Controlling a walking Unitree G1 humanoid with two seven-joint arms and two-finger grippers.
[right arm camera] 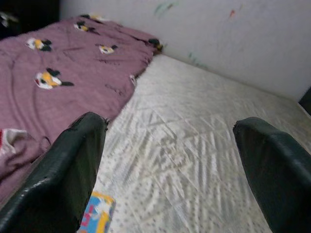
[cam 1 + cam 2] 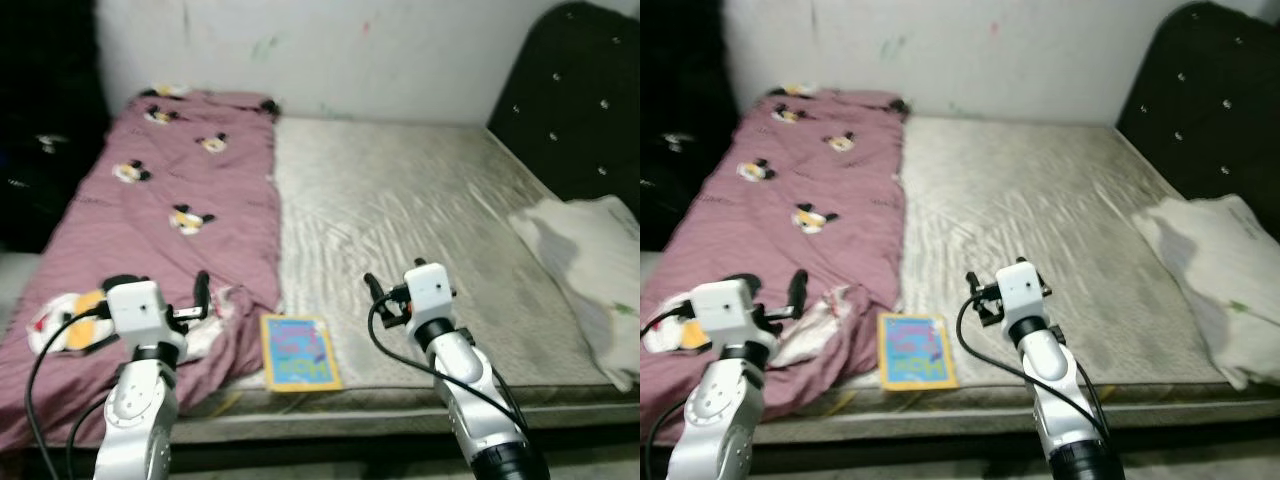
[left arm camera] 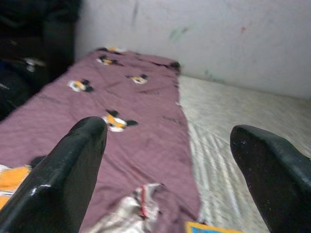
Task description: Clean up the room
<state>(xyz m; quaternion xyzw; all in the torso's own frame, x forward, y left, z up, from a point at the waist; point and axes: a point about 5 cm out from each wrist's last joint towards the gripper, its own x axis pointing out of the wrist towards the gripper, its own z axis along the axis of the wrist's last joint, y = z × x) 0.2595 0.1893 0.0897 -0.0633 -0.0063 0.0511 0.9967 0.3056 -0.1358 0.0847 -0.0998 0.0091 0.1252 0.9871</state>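
Left gripper (image 2: 203, 290), fingers spread wide apart and holding nothing, hovers over the near corner of the purple blanket (image 2: 170, 190), beside a crumpled white cloth (image 2: 215, 320) bunched at the blanket's edge. Right gripper (image 2: 372, 290), fingers likewise parted and empty, hangs above the bare grey mattress (image 2: 420, 210) near its front edge. Blanket: purple, printed with cartoon mouse heads in black, white and orange; covers the left part of the bed up to the wall. Book (image 2: 298, 352): thin, yellow-bordered, blue cover with pink and red lettering too blurred to read; lies flat on the mattress at the front edge, just beside the blanket's hem, between the two arms. Pillow (image 2: 590, 270): white, with a grey stain, lying at the right side of the mattress against the black tufted headboard (image 2: 570, 100). Wall (image 2: 380, 50): white, with faint green and red marks; no legible writing or brand anywhere.
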